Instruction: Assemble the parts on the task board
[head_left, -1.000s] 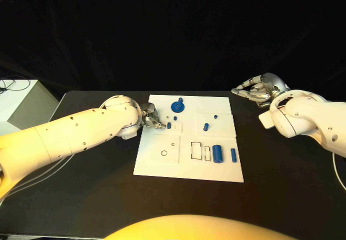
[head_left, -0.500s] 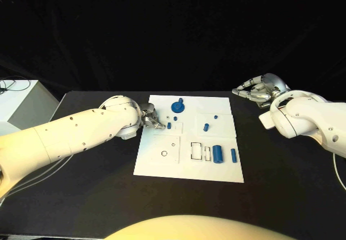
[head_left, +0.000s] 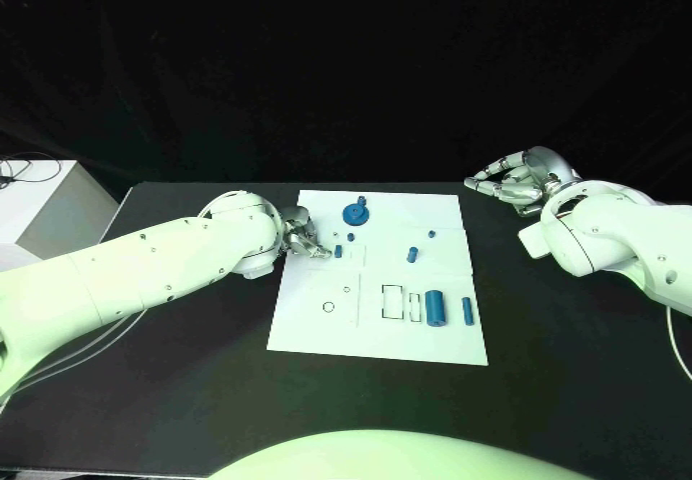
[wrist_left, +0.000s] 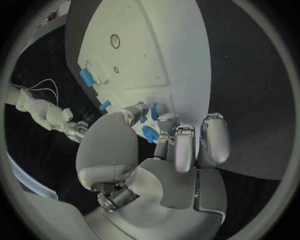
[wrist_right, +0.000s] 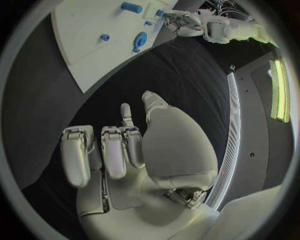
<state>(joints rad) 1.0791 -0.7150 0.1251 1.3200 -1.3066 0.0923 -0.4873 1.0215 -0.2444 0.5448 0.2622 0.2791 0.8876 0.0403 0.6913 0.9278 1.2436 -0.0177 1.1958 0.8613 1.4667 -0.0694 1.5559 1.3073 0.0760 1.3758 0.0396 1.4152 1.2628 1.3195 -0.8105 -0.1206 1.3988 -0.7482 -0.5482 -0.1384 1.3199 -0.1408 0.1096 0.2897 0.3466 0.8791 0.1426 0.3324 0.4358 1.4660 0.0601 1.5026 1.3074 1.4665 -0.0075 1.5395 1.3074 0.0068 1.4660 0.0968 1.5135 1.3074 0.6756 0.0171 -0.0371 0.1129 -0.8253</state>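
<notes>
Left hand (head_left: 300, 240) mostly behind its own arm; any blue part in its fingertips unclear.

Head camera looks down; all views (wrists close) share the task board (head_left: 378, 300).

Smooth white arms dotted with small screws, each ending in a silver robot hand (head_left: 515, 178).

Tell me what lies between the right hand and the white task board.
Only bare black table separates the right hand from the white task board; the head view shows this.
</notes>
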